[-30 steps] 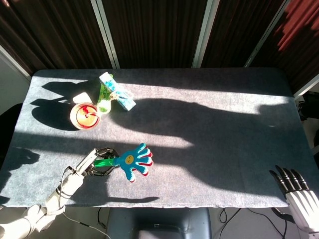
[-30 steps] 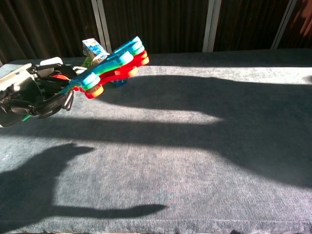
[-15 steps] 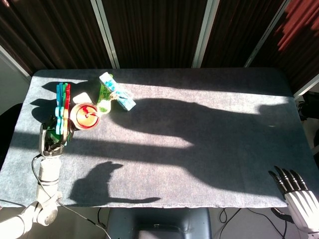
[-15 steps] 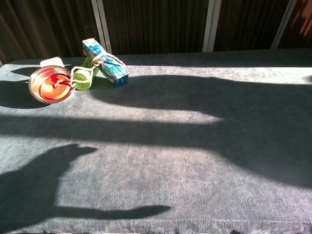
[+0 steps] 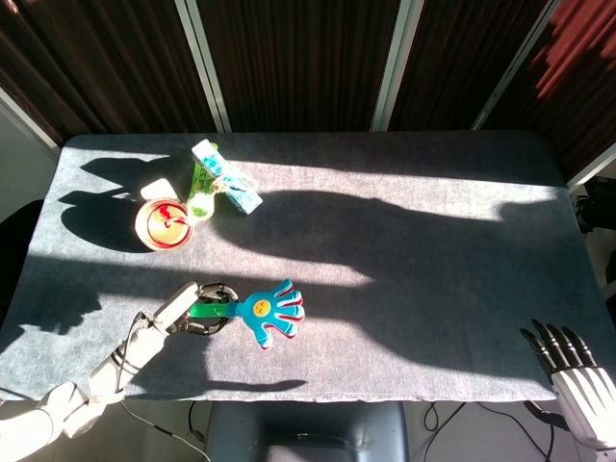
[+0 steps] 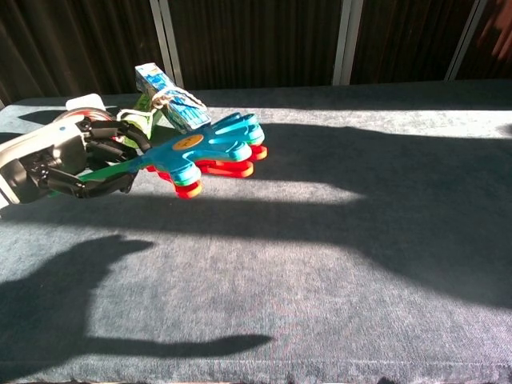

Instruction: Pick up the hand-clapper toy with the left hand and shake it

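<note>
The hand-clapper toy (image 5: 267,313) has a blue hand-shaped top with a yellow smiley, red layers beneath and a green handle. My left hand (image 5: 192,310) grips that green handle and holds the toy up off the table, near the front left. In the chest view the toy (image 6: 210,150) points right from my left hand (image 6: 76,164) at the left edge, its blue and red layers slightly spread. My right hand (image 5: 576,375) hangs past the table's front right corner, fingers spread and holding nothing.
A round red and white bowl-like toy (image 5: 161,223) lies at the back left. Beside it are a green bottle (image 5: 201,192) and a blue and white carton (image 5: 227,179). Strong sun and deep shadows cross the grey cloth-covered table (image 5: 414,289).
Half a second ago my left hand had swung the clapper up and far left, near the red bowl. Now it is back at the front left with the toy pointing right.
</note>
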Robot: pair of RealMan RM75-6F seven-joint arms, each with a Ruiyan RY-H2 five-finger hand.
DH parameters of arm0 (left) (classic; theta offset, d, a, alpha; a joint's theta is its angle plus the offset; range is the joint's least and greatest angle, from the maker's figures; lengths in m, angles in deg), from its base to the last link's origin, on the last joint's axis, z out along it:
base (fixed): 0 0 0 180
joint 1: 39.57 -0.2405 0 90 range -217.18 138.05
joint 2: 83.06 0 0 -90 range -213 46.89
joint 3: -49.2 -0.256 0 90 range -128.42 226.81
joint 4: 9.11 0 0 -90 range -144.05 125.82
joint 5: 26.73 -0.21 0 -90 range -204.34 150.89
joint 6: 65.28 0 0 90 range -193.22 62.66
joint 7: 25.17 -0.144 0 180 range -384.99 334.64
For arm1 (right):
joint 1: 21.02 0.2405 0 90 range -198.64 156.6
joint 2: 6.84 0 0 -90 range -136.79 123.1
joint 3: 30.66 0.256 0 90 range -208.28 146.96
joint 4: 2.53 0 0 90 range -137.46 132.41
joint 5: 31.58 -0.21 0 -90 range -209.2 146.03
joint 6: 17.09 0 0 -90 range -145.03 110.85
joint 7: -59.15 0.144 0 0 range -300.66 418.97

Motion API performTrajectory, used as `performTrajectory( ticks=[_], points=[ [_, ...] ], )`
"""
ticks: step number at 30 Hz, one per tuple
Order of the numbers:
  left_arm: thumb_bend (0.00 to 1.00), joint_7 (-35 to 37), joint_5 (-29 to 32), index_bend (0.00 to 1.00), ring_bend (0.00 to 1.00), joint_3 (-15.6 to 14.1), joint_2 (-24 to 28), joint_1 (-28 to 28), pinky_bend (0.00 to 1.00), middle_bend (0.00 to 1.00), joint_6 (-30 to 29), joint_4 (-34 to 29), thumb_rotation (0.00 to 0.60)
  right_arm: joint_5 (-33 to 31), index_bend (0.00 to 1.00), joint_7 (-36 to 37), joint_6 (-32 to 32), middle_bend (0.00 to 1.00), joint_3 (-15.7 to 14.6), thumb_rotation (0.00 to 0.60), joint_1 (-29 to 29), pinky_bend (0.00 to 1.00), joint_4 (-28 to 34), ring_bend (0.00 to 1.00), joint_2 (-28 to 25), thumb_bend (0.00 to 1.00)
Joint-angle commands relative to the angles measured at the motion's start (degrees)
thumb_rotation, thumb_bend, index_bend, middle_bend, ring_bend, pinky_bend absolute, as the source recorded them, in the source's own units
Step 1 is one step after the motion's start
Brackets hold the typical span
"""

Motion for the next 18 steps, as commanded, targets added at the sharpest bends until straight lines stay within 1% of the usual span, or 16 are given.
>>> performTrajectory(
  ticks=[1,4,6,7,8,9,10,12,14,16,18],
  points=[
    [0.68,-1.9,2.8,0.8,0.55,1.3,-0.8,0.5,0.89,0.72,2.1,-0.3,0.6,0.0,0.0,-0.1,0.3,0.0,-0.1,0.6,0.1,0.0,0.0,0.0,0.1,0.19],
    [0.67,-5.4,4.8,0.8,0.54,2.3,-3.1,0.5,0.88,0.72,3.8,1.9,0.6,0.1,0.0,-0.3,0.4,0.0,-0.1,0.6,0.1,0.0,0.1,0.0,0.1,0.19],
    [0.67,-10.0,6.2,0.8,0.51,3.0,-5.3,0.4,0.85,0.72,5.3,4.8,0.6,0.1,0.0,-0.3,0.3,0.0,-0.1,0.6,0.1,0.0,0.1,0.0,0.2,0.19],
    [0.67,-12.1,6.3,0.8,0.48,2.8,-6.0,0.7,0.8,0.72,6.2,6.2,0.6,0.0,0.0,-0.3,0.3,0.0,0.0,0.6,0.1,0.0,0.1,0.0,0.2,0.19],
    [0.66,-14.1,6.1,0.8,0.45,2.5,-6.6,1.0,0.71,0.71,7.1,7.7,0.6,0.0,0.0,-0.3,0.3,0.0,0.0,0.6,0.1,0.0,0.1,0.0,0.1,0.19],
    [0.66,-16.4,6.0,0.8,0.43,2.3,-7.5,1.3,0.65,0.71,7.9,9.6,0.6,-0.2,0.0,-0.3,0.3,0.0,0.1,0.6,0.1,0.0,0.1,0.0,0.1,0.19],
    [0.65,-17.8,5.9,0.8,0.41,2.2,-8.2,1.4,0.55,0.7,8.3,11.1,0.6,-0.3,0.0,-0.4,0.3,0.0,0.1,0.6,0.1,0.0,0.1,0.0,0.1,0.19],
    [0.62,-19.7,5.6,0.77,0.36,1.7,-9.7,1.6,0.41,0.67,8.9,14.2,0.6,-0.4,0.0,-0.5,0.2,0.0,0.2,0.6,0.1,0.0,0.1,0.0,0.1,0.19],
    [0.57,-21.0,5.2,0.69,0.29,1.3,-10.9,1.6,0.32,0.6,8.5,16.6,0.6,-0.4,0.0,-0.4,0.2,0.0,0.2,0.6,0.1,0.0,0.2,0.0,0.1,0.19],
    [0.5,-22.3,4.5,0.54,0.19,1.0,-12.3,1.4,0.24,0.47,7.0,19.4,0.6,-0.4,0.0,-0.4,0.2,0.0,0.2,0.6,0.1,0.0,0.2,0.0,0.1,0.19],
    [0.46,-23.5,3.8,0.36,0.08,0.2,-12.9,1.4,0.15,0.34,6.6,21.4,0.6,-0.4,0.0,-0.4,0.2,0.0,0.2,0.6,0.1,0.0,0.2,0.0,0.1,0.19]
  ],
)
